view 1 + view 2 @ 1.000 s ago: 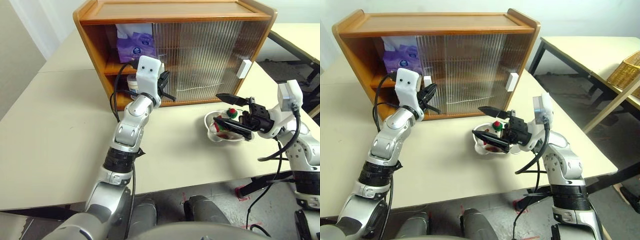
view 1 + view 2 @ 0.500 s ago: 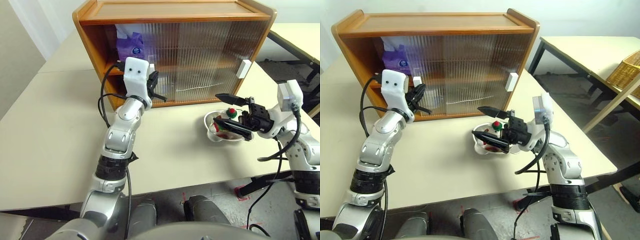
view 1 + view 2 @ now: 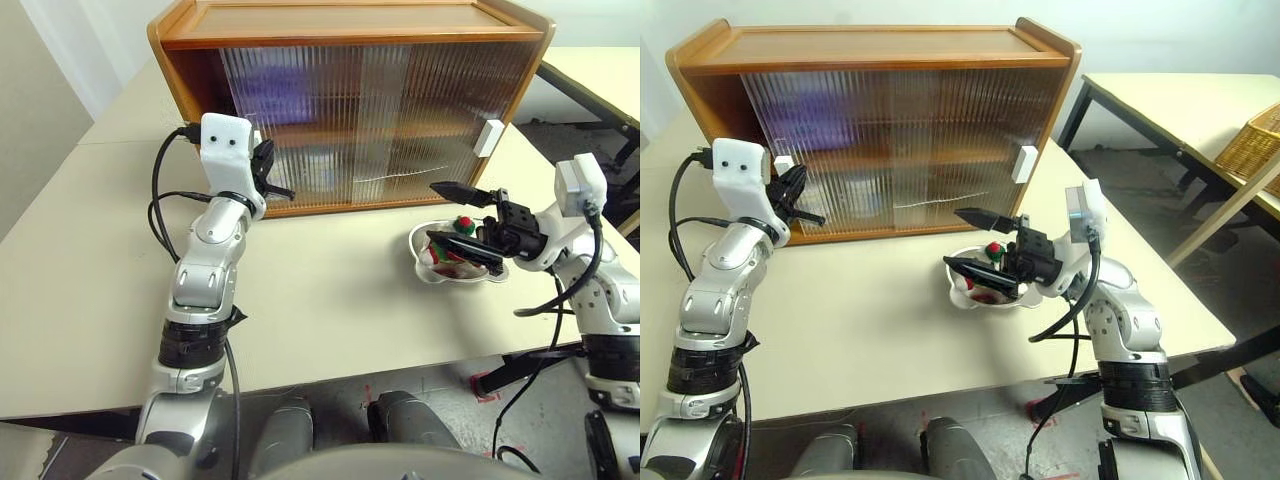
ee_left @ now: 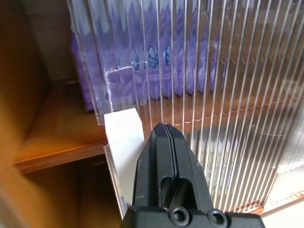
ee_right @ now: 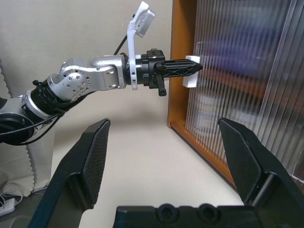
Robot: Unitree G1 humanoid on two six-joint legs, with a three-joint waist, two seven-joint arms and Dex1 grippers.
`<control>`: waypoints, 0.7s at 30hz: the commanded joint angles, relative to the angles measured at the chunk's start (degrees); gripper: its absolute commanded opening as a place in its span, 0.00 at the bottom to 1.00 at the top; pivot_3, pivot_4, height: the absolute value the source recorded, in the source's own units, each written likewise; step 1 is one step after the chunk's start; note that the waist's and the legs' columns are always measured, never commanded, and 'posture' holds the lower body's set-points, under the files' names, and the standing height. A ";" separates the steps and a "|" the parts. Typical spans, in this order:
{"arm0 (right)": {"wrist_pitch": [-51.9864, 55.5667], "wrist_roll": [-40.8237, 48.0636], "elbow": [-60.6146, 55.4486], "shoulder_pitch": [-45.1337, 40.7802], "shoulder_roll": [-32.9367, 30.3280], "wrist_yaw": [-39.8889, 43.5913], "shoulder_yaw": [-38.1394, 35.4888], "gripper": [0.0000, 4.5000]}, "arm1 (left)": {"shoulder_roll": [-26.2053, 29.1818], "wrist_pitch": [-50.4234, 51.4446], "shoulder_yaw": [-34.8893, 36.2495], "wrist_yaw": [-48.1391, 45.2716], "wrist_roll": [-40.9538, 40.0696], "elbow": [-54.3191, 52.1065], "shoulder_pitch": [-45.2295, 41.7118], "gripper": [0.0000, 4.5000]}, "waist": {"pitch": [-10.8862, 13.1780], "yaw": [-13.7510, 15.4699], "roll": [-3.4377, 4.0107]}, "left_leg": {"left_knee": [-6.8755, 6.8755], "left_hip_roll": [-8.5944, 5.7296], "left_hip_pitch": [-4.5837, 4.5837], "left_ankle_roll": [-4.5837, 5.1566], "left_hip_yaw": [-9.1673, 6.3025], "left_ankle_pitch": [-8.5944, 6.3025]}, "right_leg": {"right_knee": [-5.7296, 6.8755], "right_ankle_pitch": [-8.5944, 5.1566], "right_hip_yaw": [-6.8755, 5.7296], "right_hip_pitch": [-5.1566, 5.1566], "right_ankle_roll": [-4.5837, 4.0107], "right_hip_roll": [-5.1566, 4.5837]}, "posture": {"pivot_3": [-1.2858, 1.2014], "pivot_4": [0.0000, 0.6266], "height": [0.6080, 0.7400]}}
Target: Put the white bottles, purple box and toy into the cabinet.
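The wooden cabinet (image 3: 350, 25) stands at the back of the table. My left gripper (image 3: 275, 183) is shut, its tips against the white handle (image 4: 124, 137) of the left sliding door, near the cabinet's left end. The purple box (image 4: 156, 61) shows as a lilac blur behind the ribbed door on the upper shelf. On the lower shelf a pale blur (image 5: 205, 105) looks like a white bottle. The toy (image 3: 462, 224) lies in a white bowl (image 3: 420, 245) on the right. My right gripper (image 3: 452, 213) hangs open over that bowl, holding nothing.
A narrow gap (image 3: 200, 85) stays uncovered at the cabinet's left end. The right door carries its own white handle (image 3: 489, 137). A second table with a wicker basket (image 3: 1250, 145) stands off to the right. The table's front edge runs close to the bowl.
My left gripper moved left with the door handle, and the ribbed door slid left over the purple box and most of the opening. The right arm kept still.
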 commanded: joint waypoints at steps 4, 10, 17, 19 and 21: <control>0.41 -0.12 0.54 -1.04 -0.11 0.79 0.30 1.00 | 0.94 1.89 2.65 0.98 -0.13 -2.30 2.62 0.01 | 0.00 0.20 0.00 | -0.10 0.00 0.00 -0.01 0.00 0.00 | 0.00 0.04 0.00 -0.04 -0.16 0.00 | 0.50 0.02 1.00; 0.39 -0.17 1.18 -1.55 -0.10 1.35 0.34 1.00 | 1.87 2.64 4.04 0.92 -0.28 -3.93 4.58 0.01 | -0.03 0.50 -0.01 | -0.28 0.00 0.03 -0.05 0.01 0.03 | 0.00 0.17 0.00 -0.08 -0.50 0.00 | 0.51 0.02 1.00; 1.91 0.03 0.29 -2.82 0.35 0.75 1.05 1.00 | 3.04 3.41 6.09 1.11 -0.30 -5.77 6.42 0.01 | -0.03 0.78 -0.02 | -0.44 0.00 0.09 -0.14 0.01 0.09 | 0.01 0.23 -0.01 -0.12 -0.69 0.01 | 0.51 0.03 1.00; 2.18 0.01 0.20 -2.84 0.43 0.79 1.04 1.00 | 3.08 3.48 6.69 1.37 -0.33 -6.04 6.77 0.01 | -0.03 0.98 -0.02 | -0.44 0.00 0.10 -0.15 0.01 0.10 | 0.01 0.23 -0.01 -0.12 -0.70 0.01 | 0.52 0.03 1.00; 2.38 -0.05 0.22 -2.93 0.57 0.79 1.11 1.00 | 3.04 3.61 7.45 1.80 -0.34 -6.21 6.87 0.01 | -0.03 1.13 -0.02 | -0.44 0.00 0.10 -0.16 0.01 0.10 | 0.02 0.24 -0.01 -0.12 -0.72 0.01 | 0.52 0.03 1.00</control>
